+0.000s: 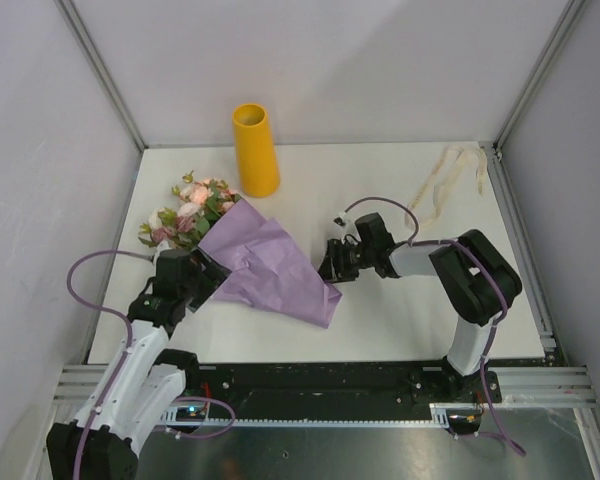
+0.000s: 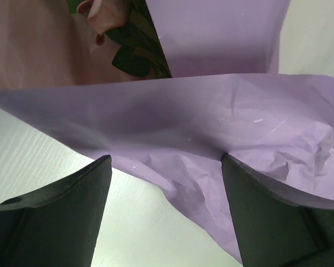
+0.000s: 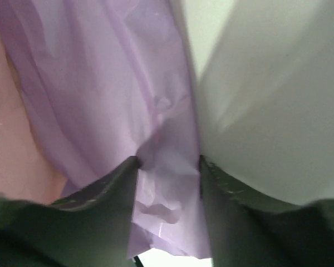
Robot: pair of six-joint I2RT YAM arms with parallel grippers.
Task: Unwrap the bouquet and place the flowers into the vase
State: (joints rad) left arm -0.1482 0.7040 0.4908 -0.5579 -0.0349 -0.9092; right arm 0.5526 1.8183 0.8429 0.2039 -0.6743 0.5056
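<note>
One bouquet (image 1: 265, 265) edge inside right gripper (image 3: 168, 162)

White table (image 1: 410, 320). At the far edge, yellow vase (image 1: 255, 150), upright. At the left, bouquet (image 1: 235, 245) lying flat: roses (image 1: 192, 208) toward the far-left corner, lilac paper (image 1: 275, 270) spread toward the middle. In the far-right corner, loose cream ribbon (image 1: 442, 185).

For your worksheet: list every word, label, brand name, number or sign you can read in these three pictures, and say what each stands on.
No text can be read in any view.
The yellow vase is plain.
The lilac wrapping paper shows no print.
The cream ribbon is bare.
The small lit unit by the left arm's base is too small to show any marking.
</note>
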